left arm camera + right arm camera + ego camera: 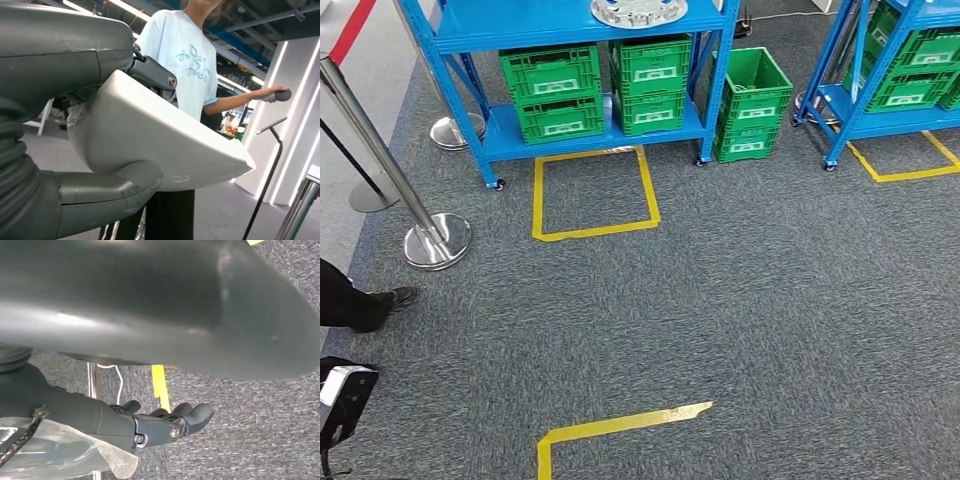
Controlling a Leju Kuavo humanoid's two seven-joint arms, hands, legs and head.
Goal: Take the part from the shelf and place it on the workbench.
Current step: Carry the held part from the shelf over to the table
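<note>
the left hand [75, 165] sits by a white curved shell of the robot's body, thick grey thumb [109, 187] lying along it; how its fingers are set cannot be told. the right hand [151, 425] hangs over the grey carpet [264, 415], dark fingers [196, 415] extended and slightly curled, close together, holding nothing.

readable writing: a person [188, 65] beside the left arm wears a pale blue t-shirt with script reading roughly "dear ... friends". the green crates [554, 90] carry white labels too small to read.

the part [638, 12], a silver round metal piece, lies on the upper level of the blue shelf [576, 30], above the crates. yellow tape [595, 195] marks a square on the floor in front of the shelf.
</note>
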